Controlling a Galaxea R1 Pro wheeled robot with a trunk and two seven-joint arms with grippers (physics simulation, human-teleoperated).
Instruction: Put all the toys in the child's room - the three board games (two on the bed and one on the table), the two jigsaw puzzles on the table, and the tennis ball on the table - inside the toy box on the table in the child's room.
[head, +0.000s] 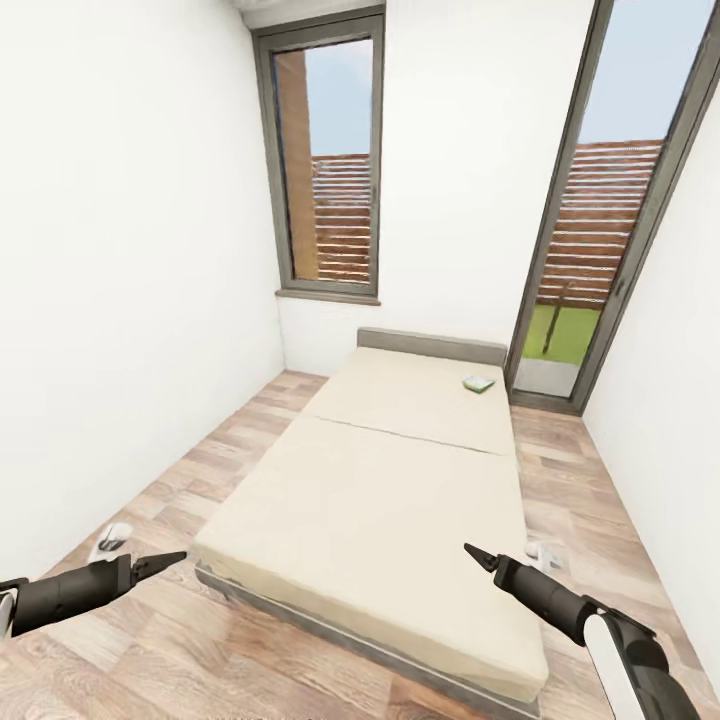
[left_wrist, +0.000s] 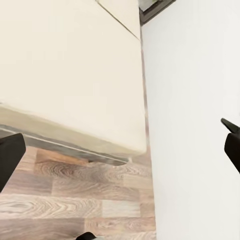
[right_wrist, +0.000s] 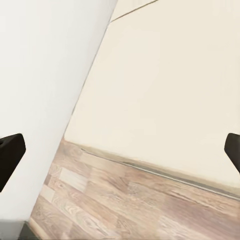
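Bed: wide, low, smooth beige mattress, grey frame.
Board game: flat green-white box near the headboard.
Floor: wood-grain planks.
Left gripper: empty, fingers spread.
Right gripper: empty, fingers spread.

bed beige, grey-brown frame | board game green-white | floor wood-grain brown

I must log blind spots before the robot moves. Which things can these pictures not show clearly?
- Green board game, head view: too small to read its cover.
- Bed, head view: the near corner is cut by the bottom edge.
- White parts of the robot's arms by the grippers: too small to identify.
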